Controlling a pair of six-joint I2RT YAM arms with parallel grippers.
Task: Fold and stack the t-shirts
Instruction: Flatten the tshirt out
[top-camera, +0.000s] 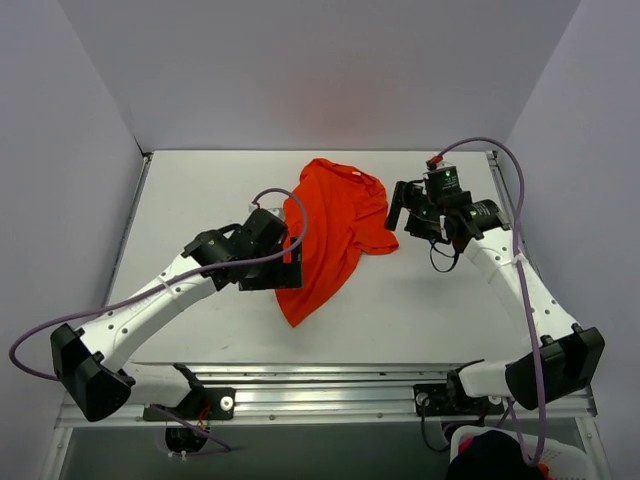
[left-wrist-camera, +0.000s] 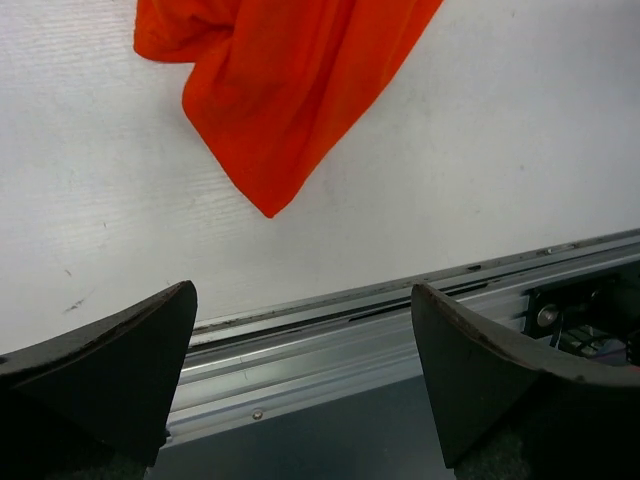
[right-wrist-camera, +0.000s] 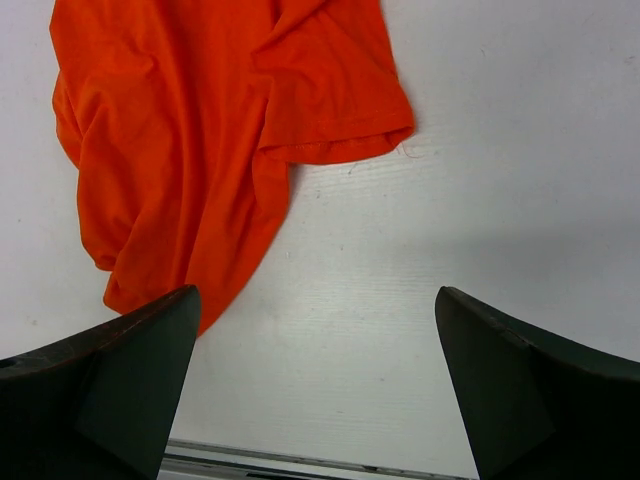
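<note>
One bright orange-red t-shirt lies crumpled in a long, wrinkled heap at the middle of the white table, its narrow end pointing to the near edge. My left gripper hovers at the shirt's left edge, open and holding nothing. In the left wrist view the t-shirt lies beyond the wide-apart fingers of the left gripper. My right gripper hangs just right of the shirt's sleeve, open and empty. In the right wrist view a hemmed sleeve of the t-shirt lies ahead of the right gripper.
An aluminium rail runs along the table's near edge, also in the left wrist view as the rail. White walls close in the table at the back and both sides. A dark and pink object sits below the right arm's base.
</note>
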